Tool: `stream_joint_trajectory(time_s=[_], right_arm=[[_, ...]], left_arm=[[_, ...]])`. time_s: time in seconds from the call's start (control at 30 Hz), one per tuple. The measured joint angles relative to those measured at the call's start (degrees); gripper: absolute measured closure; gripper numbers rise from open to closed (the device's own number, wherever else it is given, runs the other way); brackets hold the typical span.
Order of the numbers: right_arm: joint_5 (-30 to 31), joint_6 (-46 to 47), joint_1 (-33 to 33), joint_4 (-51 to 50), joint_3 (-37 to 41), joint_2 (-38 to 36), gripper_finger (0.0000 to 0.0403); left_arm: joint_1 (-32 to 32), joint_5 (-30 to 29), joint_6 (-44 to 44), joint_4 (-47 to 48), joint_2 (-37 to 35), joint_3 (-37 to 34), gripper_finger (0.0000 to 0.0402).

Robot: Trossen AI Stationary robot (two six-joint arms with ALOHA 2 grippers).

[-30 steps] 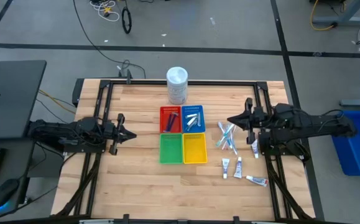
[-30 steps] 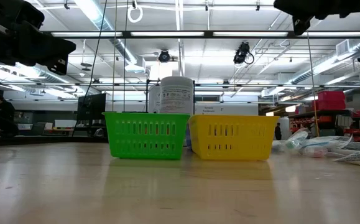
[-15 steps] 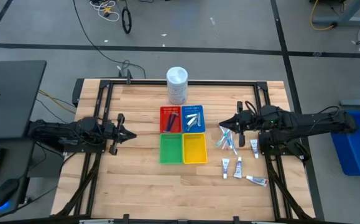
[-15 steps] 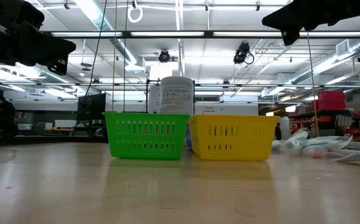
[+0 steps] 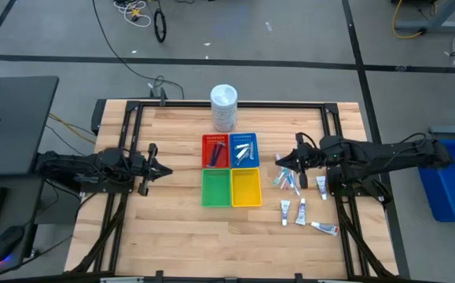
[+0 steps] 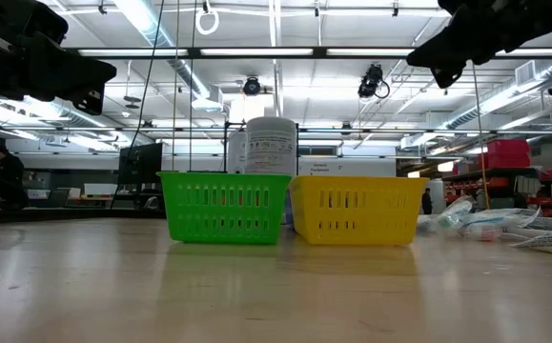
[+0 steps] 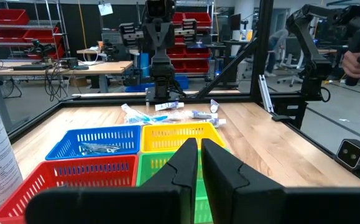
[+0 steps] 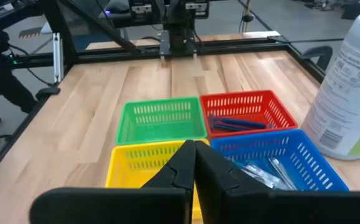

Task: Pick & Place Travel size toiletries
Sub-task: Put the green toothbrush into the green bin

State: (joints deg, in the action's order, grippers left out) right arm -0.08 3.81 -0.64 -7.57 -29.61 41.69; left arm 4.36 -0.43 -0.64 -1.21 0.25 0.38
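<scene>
My right gripper [image 5: 284, 161] hangs above the bench [image 5: 172, 228], its jaws pressed together and holding nothing, just over the near edge of the loose pile of toothbrush-like sticks [image 5: 288, 174]. My left gripper [image 5: 166, 170] waits well apart on the other side of the trays, jaws all but closed and likewise empty.

Directly ahead of my right jaws, in the right wrist view, sit the four trays as a touching block: the yellow tray [image 8: 143, 163] nearest, the green tray [image 8: 161, 119] beyond it, the blue tray [image 8: 285, 163] beside the yellow one, and the red tray [image 8: 248, 114] behind that. The red tray already holds slim dark-blue sticks [image 8: 235, 123]; the blue tray holds silvery sachets [image 8: 260, 172]. Yellow and green look empty. The tall white tub [image 5: 224, 107] stands beyond the trays.

The remaining toiletries lie on the bench on my right: the stick pile, then small white squeeze tubes [image 5: 300, 211] nearer the front edge.

Judged step: approach to a pick from the stick pile. Recommended procedure:
- Spread the jaws before descending.
- Select one stick at the pile's edge, since the sticks overlap.
- Align the jaws across the stick, not along it.
- Lift straight up before crossing a tray wall.
</scene>
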Motion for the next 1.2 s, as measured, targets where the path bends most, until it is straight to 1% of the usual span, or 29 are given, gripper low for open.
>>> stream_joint_trajectory(time_s=[0.17,0.4,0.5,0.8,0.9,1.1,1.2], right_arm=[[-0.02,-0.17,0.00,-1.50,-1.71,0.00,0.0389],[1.71,-0.17,0.00,-12.53,-10.11,1.72,0.0389],[1.99,-0.17,0.00,-15.61,-12.33,3.31,0.0390],[1.95,-0.17,0.00,-15.98,-12.57,8.45,0.0389],[1.95,-0.63,0.00,-17.62,-12.57,9.78,0.0387],[1.51,-6.55,0.00,-26.07,-12.57,12.07,0.0376],[1.47,-10.11,0.00,-28.89,-12.56,13.52,0.0363]], left_arm=[[0.01,-0.02,-0.02,-0.01,0.00,-0.02,0.0374],[0.02,0.00,-0.01,-0.01,0.00,-0.01,0.0374],[0.02,-0.02,-0.02,-0.02,0.00,0.00,0.0374],[0.02,0.00,0.00,-0.02,0.00,-0.02,0.0374],[0.01,-0.01,0.00,-0.01,0.02,-0.02,0.0374],[0.02,-0.02,-0.02,-0.02,0.02,0.00,0.0374],[0.02,0.00,-0.01,-0.02,0.01,-0.01,0.0374]])
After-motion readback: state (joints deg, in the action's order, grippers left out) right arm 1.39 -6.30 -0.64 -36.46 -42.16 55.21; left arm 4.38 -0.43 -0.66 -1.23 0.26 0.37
